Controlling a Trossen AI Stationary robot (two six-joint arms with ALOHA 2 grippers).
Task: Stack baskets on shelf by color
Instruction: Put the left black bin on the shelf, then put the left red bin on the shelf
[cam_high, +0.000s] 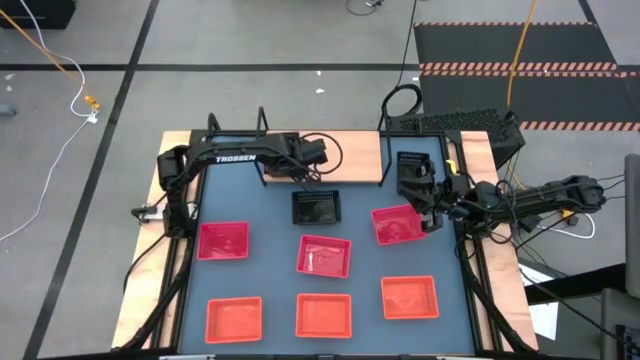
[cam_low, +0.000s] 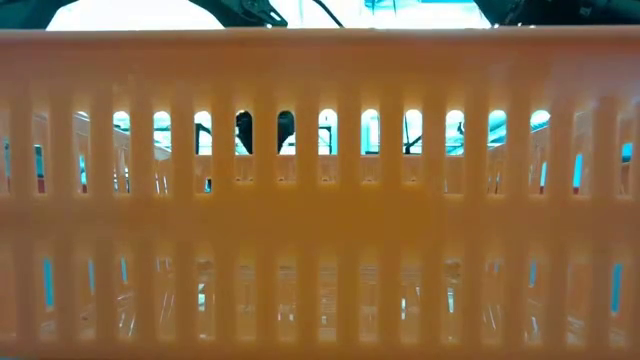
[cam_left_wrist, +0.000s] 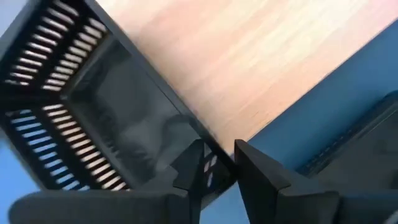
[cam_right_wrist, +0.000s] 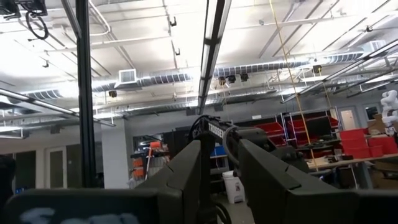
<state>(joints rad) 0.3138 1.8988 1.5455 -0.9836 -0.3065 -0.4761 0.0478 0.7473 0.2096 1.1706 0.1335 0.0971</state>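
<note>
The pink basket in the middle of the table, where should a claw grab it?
Grip the pink basket by one thin side wall, coming straight down from above. It lies flat and open-side up on the blue tabletop, with free space all round, so probably pinch the rim with one finger inside and one outside.

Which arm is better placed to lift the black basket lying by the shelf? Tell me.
Left. Its pincer sits close to the black basket beside the shelf; the right pincer is off by a pinkish-red basket.
</note>
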